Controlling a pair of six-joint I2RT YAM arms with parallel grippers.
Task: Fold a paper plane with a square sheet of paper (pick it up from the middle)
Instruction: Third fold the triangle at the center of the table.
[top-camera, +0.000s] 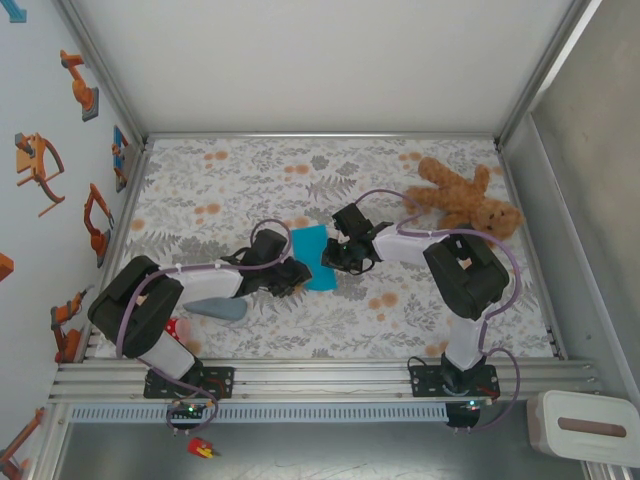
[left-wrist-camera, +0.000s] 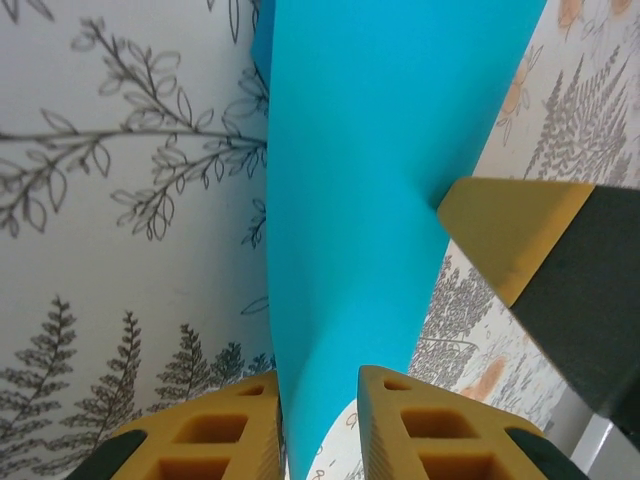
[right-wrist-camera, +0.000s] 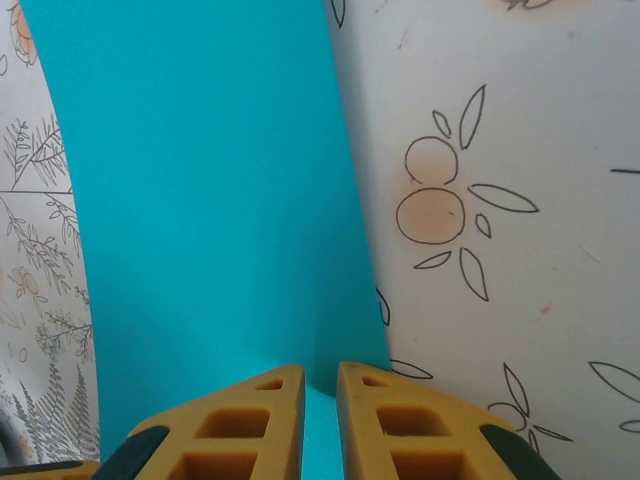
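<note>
The square sheet of paper (top-camera: 312, 250), plain turquoise, hangs between my two grippers near the middle of the floral table. My left gripper (top-camera: 298, 272) is at its left edge. In the left wrist view the sheet (left-wrist-camera: 370, 180) runs down between my left gripper's (left-wrist-camera: 318, 380) yellow fingers and lies against the left finger (left-wrist-camera: 230, 430), with a gap to the right one. My right gripper (top-camera: 333, 258) holds the sheet's right side. In the right wrist view the jaws of my right gripper (right-wrist-camera: 318, 370) are nearly together on the paper's (right-wrist-camera: 200, 200) edge. One of the right gripper's fingers (left-wrist-camera: 520, 235) shows touching the sheet.
A brown teddy bear (top-camera: 465, 200) lies at the back right. A grey-blue oblong case (top-camera: 215, 308) rests by the left arm, with a small red thing (top-camera: 172, 327) beside it. A white box (top-camera: 585, 425) sits off the table at the front right. Walls close in the table.
</note>
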